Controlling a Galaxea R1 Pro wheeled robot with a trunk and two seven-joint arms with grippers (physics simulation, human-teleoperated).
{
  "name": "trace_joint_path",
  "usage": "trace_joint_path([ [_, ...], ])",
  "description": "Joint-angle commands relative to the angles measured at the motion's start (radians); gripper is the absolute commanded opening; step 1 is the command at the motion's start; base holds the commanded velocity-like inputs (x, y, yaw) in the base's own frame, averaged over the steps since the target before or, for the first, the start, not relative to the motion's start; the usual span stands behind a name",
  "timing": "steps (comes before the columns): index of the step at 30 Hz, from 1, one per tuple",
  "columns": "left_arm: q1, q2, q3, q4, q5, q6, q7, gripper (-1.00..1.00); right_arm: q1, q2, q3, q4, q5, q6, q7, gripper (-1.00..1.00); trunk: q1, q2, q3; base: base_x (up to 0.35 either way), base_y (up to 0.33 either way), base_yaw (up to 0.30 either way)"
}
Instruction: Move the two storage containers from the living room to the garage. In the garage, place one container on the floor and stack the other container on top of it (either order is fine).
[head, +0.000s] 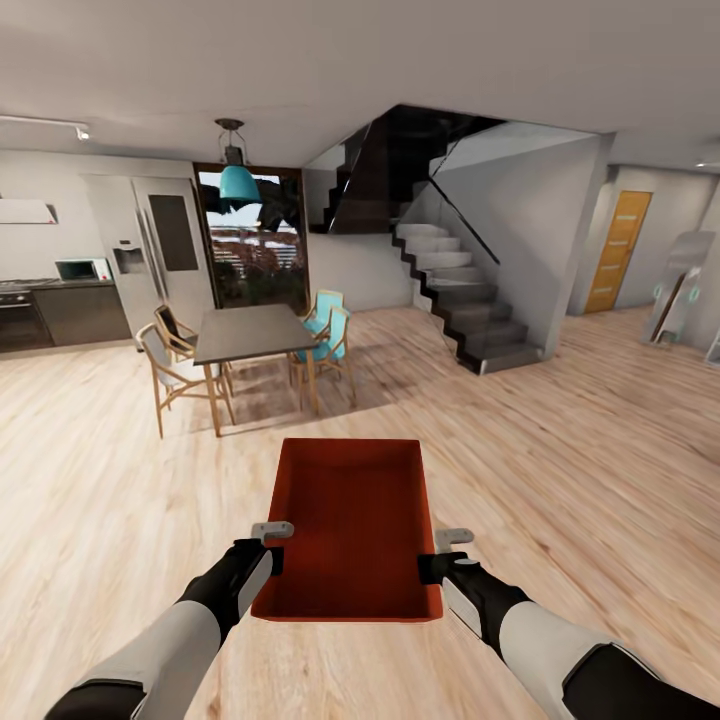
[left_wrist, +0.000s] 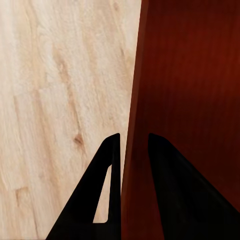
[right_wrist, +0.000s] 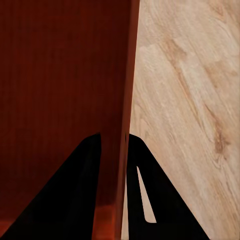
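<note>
Head view shows one storage container (head: 350, 525) carried level above the wood-plank floor (head: 560, 450), left end effector (head: 272, 531) and right end effector (head: 452, 540) each pinching a side wall, likely for balance.

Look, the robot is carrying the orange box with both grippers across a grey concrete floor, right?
Not quite. Both the left gripper and right gripper do clamp the orange box, but the head view shows a light wood-plank floor under it, not grey concrete.
</note>
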Motion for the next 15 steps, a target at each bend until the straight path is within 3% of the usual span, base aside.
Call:
trace_joint_path([
  [1, -0.001, 0.001, 0.005, -0.003, -0.011, 0.007, 0.011, -1.00, -0.001, -0.006, 0.002, 0.000, 0.002, 0.006, -0.058, -1.00, 0.001, -0.002, -0.002, 0.322, 0.000, 0.000],
  [15, -0.002, 0.001, 0.006, -0.002, -0.011, 0.003, 0.011, -1.00, -0.001, -0.006, 0.002, -0.002, 0.001, 0.006, -0.058, -1.00, 0.001, -0.002, -0.002, 0.322, 0.000, 0.000],
])
